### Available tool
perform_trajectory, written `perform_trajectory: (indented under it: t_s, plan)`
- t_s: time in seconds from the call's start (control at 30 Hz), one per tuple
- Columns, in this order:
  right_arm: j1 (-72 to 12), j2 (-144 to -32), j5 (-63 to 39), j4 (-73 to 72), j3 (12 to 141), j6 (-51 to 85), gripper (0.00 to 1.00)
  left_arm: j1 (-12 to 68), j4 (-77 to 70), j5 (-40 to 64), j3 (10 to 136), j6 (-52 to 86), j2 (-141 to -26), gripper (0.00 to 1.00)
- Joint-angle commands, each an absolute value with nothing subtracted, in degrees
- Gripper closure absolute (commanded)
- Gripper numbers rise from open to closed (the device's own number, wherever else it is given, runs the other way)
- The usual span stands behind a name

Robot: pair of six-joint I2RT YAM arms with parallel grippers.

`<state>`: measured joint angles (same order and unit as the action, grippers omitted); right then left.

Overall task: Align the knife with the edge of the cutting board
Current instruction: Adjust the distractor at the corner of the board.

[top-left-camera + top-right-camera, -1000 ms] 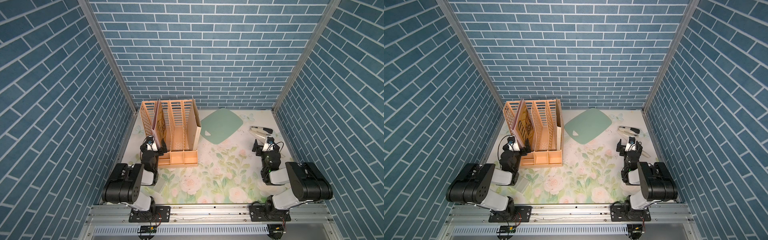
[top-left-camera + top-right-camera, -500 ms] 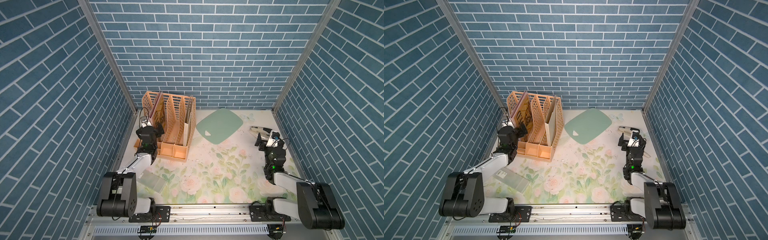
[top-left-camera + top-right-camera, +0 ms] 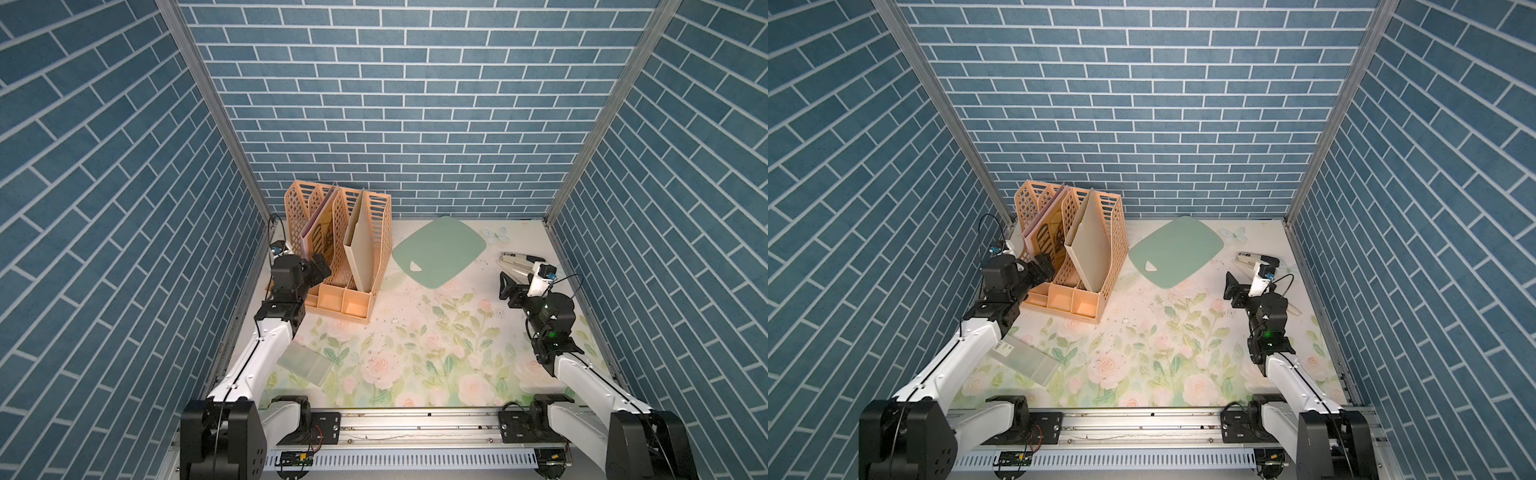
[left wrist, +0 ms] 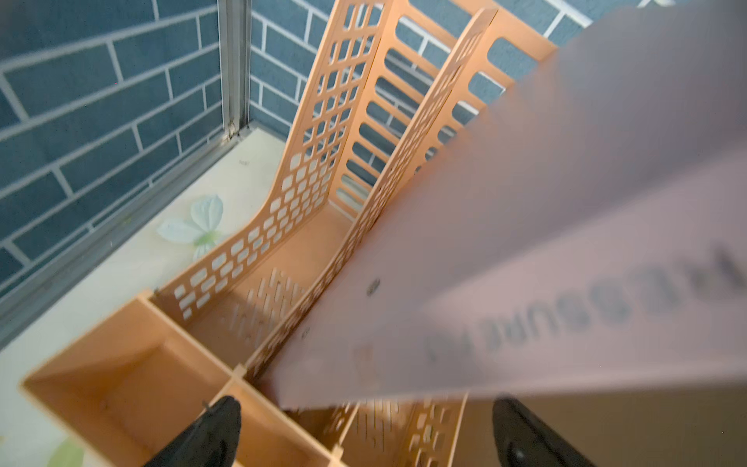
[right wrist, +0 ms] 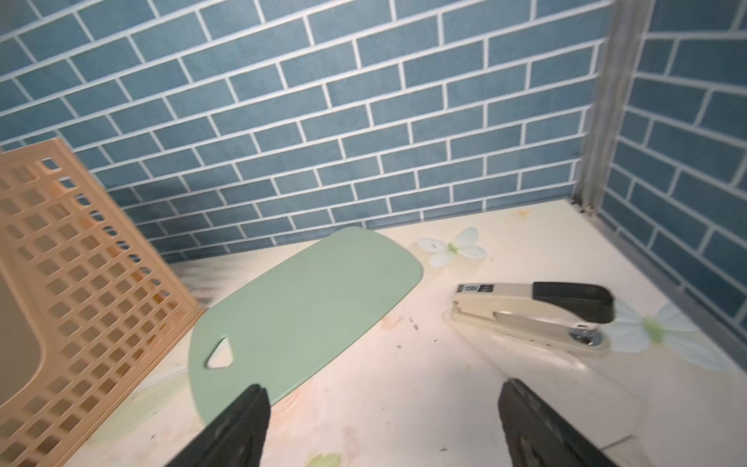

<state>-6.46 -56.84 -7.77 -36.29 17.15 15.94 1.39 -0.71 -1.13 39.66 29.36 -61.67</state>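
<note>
The right fingers (image 5: 238,428) stand wide apart and empty, low over the bench (image 5: 404,396). Just beside them lies the knife (image 5: 562,384), its pale blade mostly hidden under the arm in both top views, near the stapler (image 5: 533,311). The cutting board (image 5: 307,307) lies flat, apart from the knife, next to the file rack (image 3: 345,249). The left fingers (image 4: 206,436) are spread at the rack, by a pink folder (image 4: 525,263).

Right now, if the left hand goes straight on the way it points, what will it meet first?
The left hand would most likely meet the pink folder leaning in the orange file rack; its lower edge sits just ahead of the open fingers.
</note>
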Motion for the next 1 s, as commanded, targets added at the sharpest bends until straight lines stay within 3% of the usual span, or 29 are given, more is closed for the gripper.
perform_trajectory:
  t_s: [0.0, 0.17, 0.33, 0.5, 0.63, 0.73, 0.97]
  plan:
    - [-8.6, -55.6, -11.5, -27.6, 19.1, 21.2, 0.10, 0.7, 7.2, 3.1, 35.4, 34.1, -53.2, 0.00]
    - [-13.9, -59.8, -13.4, -23.0, 22.7, 23.9, 0.15, 0.7, 10.9, 10.5, 30.5, 37.3, -45.2, 0.00]
    - [-19.4, -70.0, -15.2, -20.1, 29.9, 27.0, 0.20, 1.2, 9.6, 28.8, 26.1, 38.1, -45.9, 0.00]
    - [-21.3, -82.7, -20.5, -18.2, 38.3, 30.2, 0.26, 2.5, 14.8, 24.3, 23.6, 39.0, -37.6, 0.00]
    - [-22.5, -91.5, -23.6, -18.0, 45.2, 33.1, 0.33, 2.7, 14.0, 30.6, 19.9, 41.7, -35.2, 0.00]
    - [-23.2, -97.9, -25.9, -18.4, 50.9, 35.3, 0.41, 3.2, 9.7, 34.9, 16.9, 44.2, -35.8, 0.01]
    - [-24.6, -113.7, -32.1, -18.0, 66.7, 40.5, 0.47, 9.4, 1.4, 35.4, 17.5, 45.0, -45.6, 0.05]
